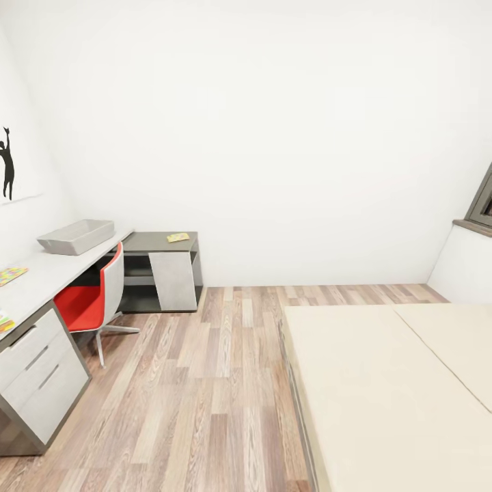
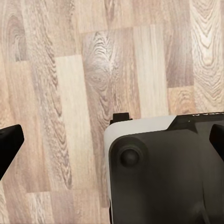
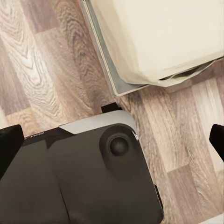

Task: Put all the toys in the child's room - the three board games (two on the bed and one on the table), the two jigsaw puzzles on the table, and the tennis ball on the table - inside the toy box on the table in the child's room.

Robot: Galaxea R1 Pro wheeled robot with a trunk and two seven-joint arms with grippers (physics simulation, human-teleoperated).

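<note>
Both grippers hang spread and empty over the floor (image 2: 60, 93), left gripper (image 2: 112, 140) and right gripper (image 3: 112, 140) stowed, I judge, for driving. At left of the head view, the toy box (image 1: 75, 236) waits on the table (image 1: 48, 270); the bed (image 1: 383, 383) fills the lower right.

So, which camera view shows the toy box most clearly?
The head view shows it best: the toy box sits whole on the table, beyond the red chair. The left wrist view looks down at wood floor and the robot's base; the right wrist view at floor and a corner of the bed.
</note>
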